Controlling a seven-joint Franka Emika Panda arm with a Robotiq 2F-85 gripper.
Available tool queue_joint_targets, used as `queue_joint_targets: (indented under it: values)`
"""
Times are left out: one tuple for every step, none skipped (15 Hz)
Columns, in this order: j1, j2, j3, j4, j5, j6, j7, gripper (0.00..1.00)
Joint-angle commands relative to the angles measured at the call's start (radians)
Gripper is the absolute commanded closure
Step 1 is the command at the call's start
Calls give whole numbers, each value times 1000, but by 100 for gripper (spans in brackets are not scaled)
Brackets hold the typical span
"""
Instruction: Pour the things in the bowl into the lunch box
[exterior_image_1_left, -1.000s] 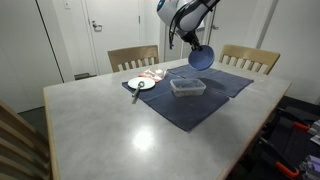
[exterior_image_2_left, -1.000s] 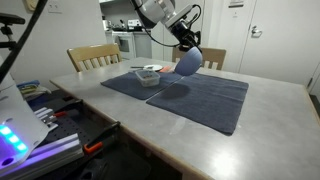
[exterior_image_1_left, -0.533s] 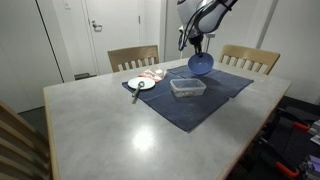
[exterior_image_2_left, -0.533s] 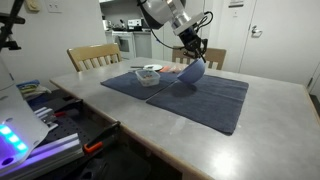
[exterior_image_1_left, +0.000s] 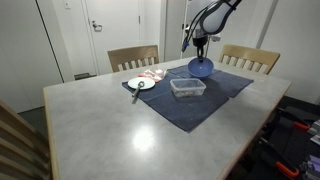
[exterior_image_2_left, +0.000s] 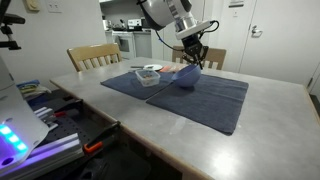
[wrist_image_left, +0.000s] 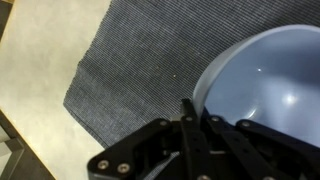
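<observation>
1. Found arm (exterior_image_2_left: 165, 12) reaching down over mat (exterior_image_1_left: 200, 110), wrist near vertical.
2. Caught bowl (exterior_image_1_left: 200, 68) tilted, apparently down on the mat, looking empty in wrist view.
3. Spotted box (exterior_image_1_left: 187, 87) just beside bowl, camera-side in an exterior view.
4. Saw claw (exterior_image_1_left: 199, 52) pinched on bowl's rim from above.

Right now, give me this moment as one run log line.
end effector: shut on bowl rim | bowl: on blue mat, looks empty | lunch box: beside bowl, on mat
</observation>
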Motion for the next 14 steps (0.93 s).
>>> queue_joint_targets:
  values:
    - [-33,-59,4,-71,142,30,-144,99]
    - [-30,-61,-3,-70,173,11,-170,99]
    - [-26,-63,-9,-70,198,2,-192,99]
    - [-13,-66,-23,-68,209,-17,-196,99]
    - [0,-69,-39,-68,207,-23,-194,99]
    - [21,-78,-60,-70,181,-35,-172,70]
    - [50,-89,-83,-71,155,-66,-135,69]
    - [76,-102,-103,-73,129,-97,-104,63]
    - [104,-119,-121,-73,103,-141,-66,57]
    - [131,-137,-131,-73,74,-192,-30,49]
    - [159,-158,-138,-74,40,-251,14,42]
    - [180,-179,-134,-75,12,-313,47,34]
    - [199,-202,-126,-85,-18,-358,83,28]
    - [211,-220,-112,-86,-35,-407,103,20]
